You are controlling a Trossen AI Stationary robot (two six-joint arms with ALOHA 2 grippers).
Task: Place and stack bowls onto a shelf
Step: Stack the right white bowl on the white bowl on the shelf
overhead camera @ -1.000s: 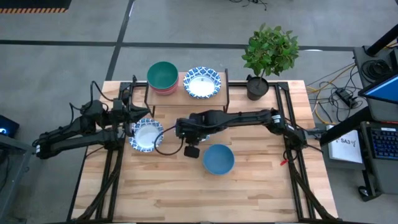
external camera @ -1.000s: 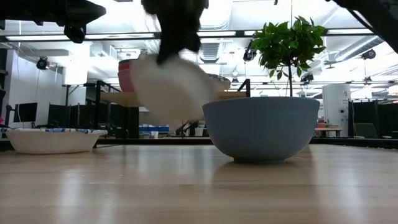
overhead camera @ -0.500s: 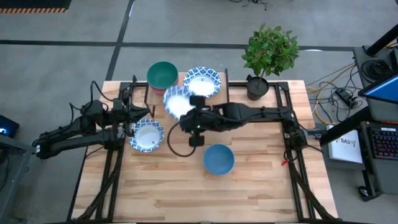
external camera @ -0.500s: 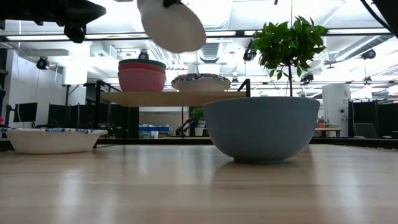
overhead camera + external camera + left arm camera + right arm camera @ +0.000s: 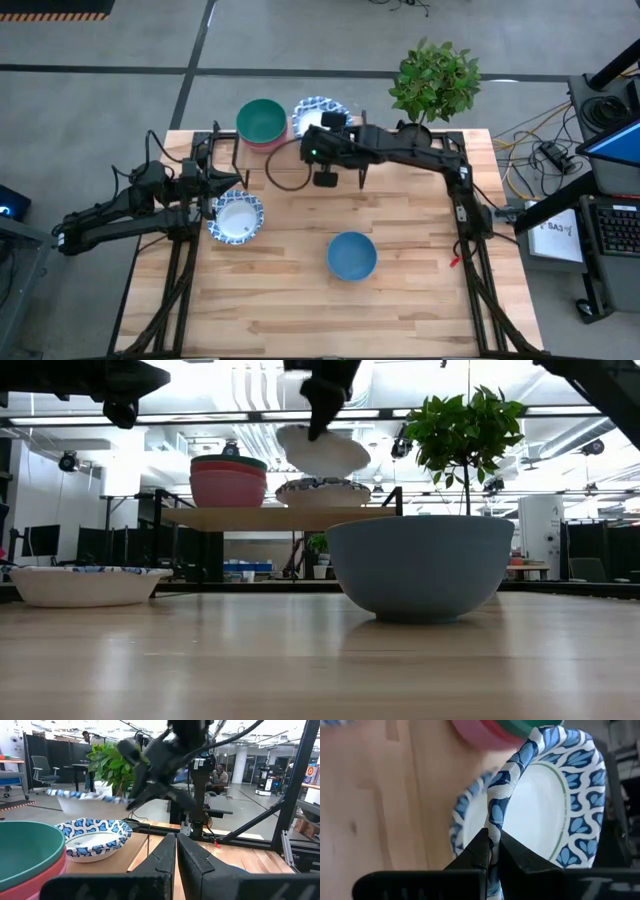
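Observation:
My right gripper (image 5: 322, 130) is shut on a white bowl with a blue patterned rim (image 5: 310, 110), held just above the shelf (image 5: 270, 517). A second patterned bowl (image 5: 322, 492) sits on the shelf board directly under it. Beside that one stands a stack of plain bowls, green on top (image 5: 261, 122), then red and pink (image 5: 228, 488). A third patterned bowl (image 5: 236, 217) and the blue bowl (image 5: 351, 255) rest on the table. My left gripper (image 5: 222, 183) hovers shut by the table's left side, at the far edge of the third patterned bowl. My right gripper pinches the patterned bowl's rim (image 5: 495, 820) between its two fingers (image 5: 479, 851), one inside the bowl and one outside. The bowl is lifted clear and roughly level (image 5: 322, 452), a small gap above the bowl on the shelf (image 5: 465, 820).
A black plant pot (image 5: 413, 140) with a leafy plant (image 5: 435, 80) stands at the table's far right corner, next to the shelf. Bare tabletop (image 5: 300, 300) stretches along the near side. Black metal frames line both table sides.
My right gripper carried the patterned bowl up from over the table's middle toward the far edge, and it now hangs over the shelf's right half. The bowl went from steeply tilted to nearly level. The gripper stayed shut on it.

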